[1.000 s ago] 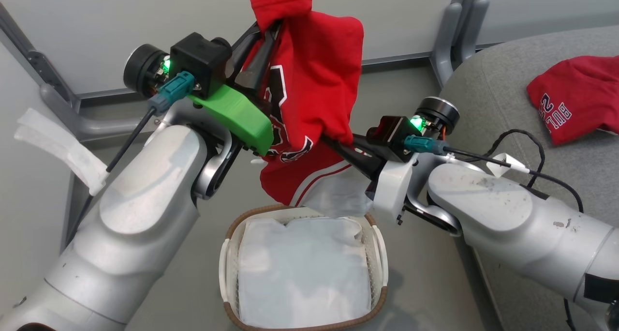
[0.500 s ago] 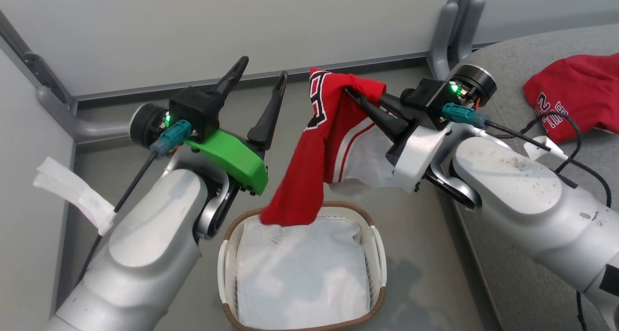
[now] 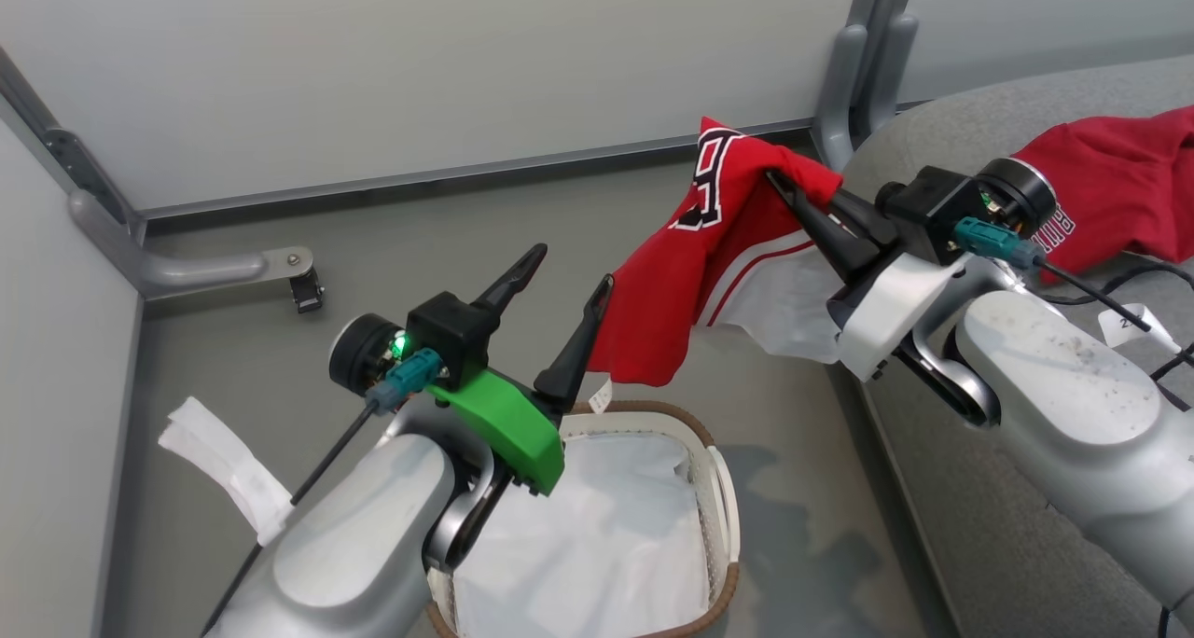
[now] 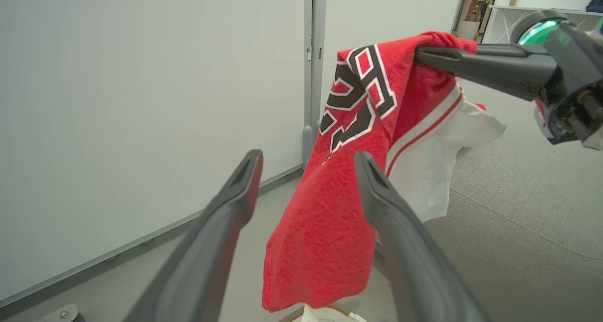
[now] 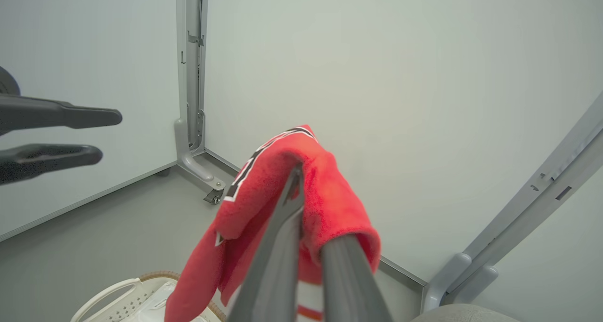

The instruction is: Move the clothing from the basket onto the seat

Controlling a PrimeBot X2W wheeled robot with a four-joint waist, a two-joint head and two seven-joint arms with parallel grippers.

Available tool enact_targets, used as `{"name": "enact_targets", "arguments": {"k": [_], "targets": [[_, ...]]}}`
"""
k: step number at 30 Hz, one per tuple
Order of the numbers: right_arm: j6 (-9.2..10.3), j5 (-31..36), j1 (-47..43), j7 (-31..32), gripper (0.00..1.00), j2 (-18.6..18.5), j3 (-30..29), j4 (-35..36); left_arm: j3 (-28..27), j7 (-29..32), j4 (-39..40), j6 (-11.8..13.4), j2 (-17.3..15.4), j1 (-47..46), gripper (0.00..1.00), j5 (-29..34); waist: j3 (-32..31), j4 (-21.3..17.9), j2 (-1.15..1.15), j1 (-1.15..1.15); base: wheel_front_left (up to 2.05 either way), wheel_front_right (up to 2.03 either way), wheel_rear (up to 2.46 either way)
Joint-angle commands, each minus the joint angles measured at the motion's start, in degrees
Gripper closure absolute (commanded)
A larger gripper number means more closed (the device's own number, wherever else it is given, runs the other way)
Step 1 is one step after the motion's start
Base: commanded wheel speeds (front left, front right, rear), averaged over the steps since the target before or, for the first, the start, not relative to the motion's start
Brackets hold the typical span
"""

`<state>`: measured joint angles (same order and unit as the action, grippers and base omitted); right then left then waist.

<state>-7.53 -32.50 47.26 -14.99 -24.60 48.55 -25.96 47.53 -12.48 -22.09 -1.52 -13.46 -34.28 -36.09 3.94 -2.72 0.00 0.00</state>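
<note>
Right tool (image 3: 779, 179) is pinched tight on a red jersey (image 3: 709, 274), soft knit with white trim, dangling long-way-down near the far rim of the perforated basket (image 3: 720, 475). Left tool (image 3: 574, 265) is spread wide, holding nothing. The nubby grey seat (image 3: 1101, 88) sits just to the right arm's side, so that arm probably swings it over. A second jersey (image 3: 1119, 181) lies up there.
</note>
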Motion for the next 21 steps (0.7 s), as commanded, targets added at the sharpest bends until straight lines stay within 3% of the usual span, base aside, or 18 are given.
{"name": "enact_targets", "arguments": {"k": [1, 14, 21], "targets": [[0.08, 0.56, -1.25, -0.29, 1.00, -0.49, -0.95, 0.25, 0.27, -0.42, 0.23, -0.09, 0.12, 1.43, 0.00, -0.21, -0.17, -0.27, 0.00, 0.00, 0.00, 0.00, 0.00], [0.08, 2.69, -6.44, -0.29, 1.00, -2.53, -6.64, 1.46, 2.74, -1.36, 0.59, 0.24, 1.78, 5.77, 0.00, -0.08, -0.69, -1.84, 0.00, 0.00, 0.00, 0.00, 0.00], [0.08, 4.51, -7.17, -0.29, 1.00, -2.64, -9.30, 2.80, 3.15, -1.70, 1.45, 0.55, 1.60, 5.81, 0.00, 0.45, 0.31, -4.78, 0.00, 0.00, 0.00, 0.00, 0.00]]}}
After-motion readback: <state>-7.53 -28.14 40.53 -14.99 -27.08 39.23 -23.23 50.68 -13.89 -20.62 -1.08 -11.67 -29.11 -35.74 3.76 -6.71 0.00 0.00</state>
